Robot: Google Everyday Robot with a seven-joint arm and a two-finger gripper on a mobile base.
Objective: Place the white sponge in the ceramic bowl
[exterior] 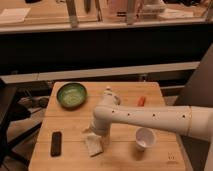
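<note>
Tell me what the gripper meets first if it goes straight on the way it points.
Most likely the white sponge, which lies on the table directly under the downward-pointing gripper. They do not touch yet.

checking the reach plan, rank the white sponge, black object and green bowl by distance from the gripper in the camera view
1. white sponge, just below the gripper, front centre of the table.
2. black object, front left.
3. ceramic bowl, back left.
</note>
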